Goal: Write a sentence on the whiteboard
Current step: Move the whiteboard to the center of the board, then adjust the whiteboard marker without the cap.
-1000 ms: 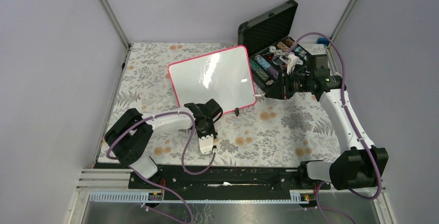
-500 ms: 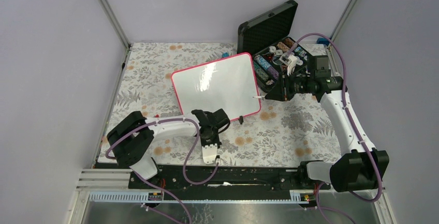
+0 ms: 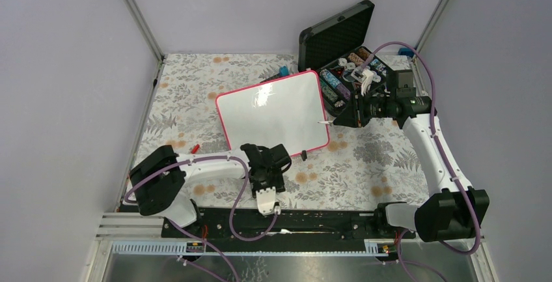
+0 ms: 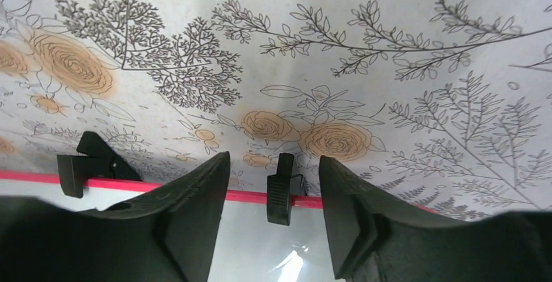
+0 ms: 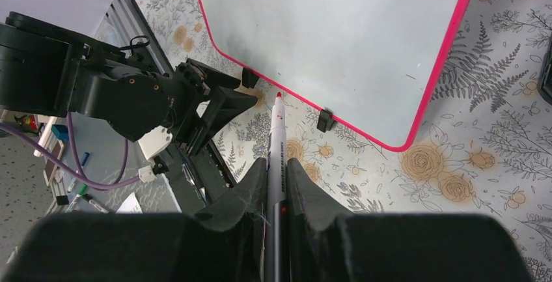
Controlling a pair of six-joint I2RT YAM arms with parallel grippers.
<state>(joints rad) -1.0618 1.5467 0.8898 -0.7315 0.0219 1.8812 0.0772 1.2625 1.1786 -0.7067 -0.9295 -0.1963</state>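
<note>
The whiteboard (image 3: 273, 114) lies on the flowered table, its pink frame skewed. No sentence is in view on its white face, which shows only glare. My left gripper (image 3: 267, 152) stands open at the board's near edge. In the left wrist view its jaws (image 4: 273, 165) straddle one black foot (image 4: 280, 194) on the frame without touching it, and a second foot (image 4: 91, 163) sits to the left. My right gripper (image 3: 343, 118) is shut on a red-tipped marker (image 5: 278, 140), whose tip hangs just inside the board's right edge (image 5: 449, 47).
An open black case (image 3: 342, 54) full of small items stands behind the board's right corner, close to my right wrist. A small red thing (image 3: 194, 148) lies left of the board and a blue thing (image 3: 284, 71) behind it. The left arm (image 5: 130, 93) shows in the right wrist view.
The left gripper has opened and let go of the board's near edge after dragging it nearer and to the right. The right arm with the marker has held still.
</note>
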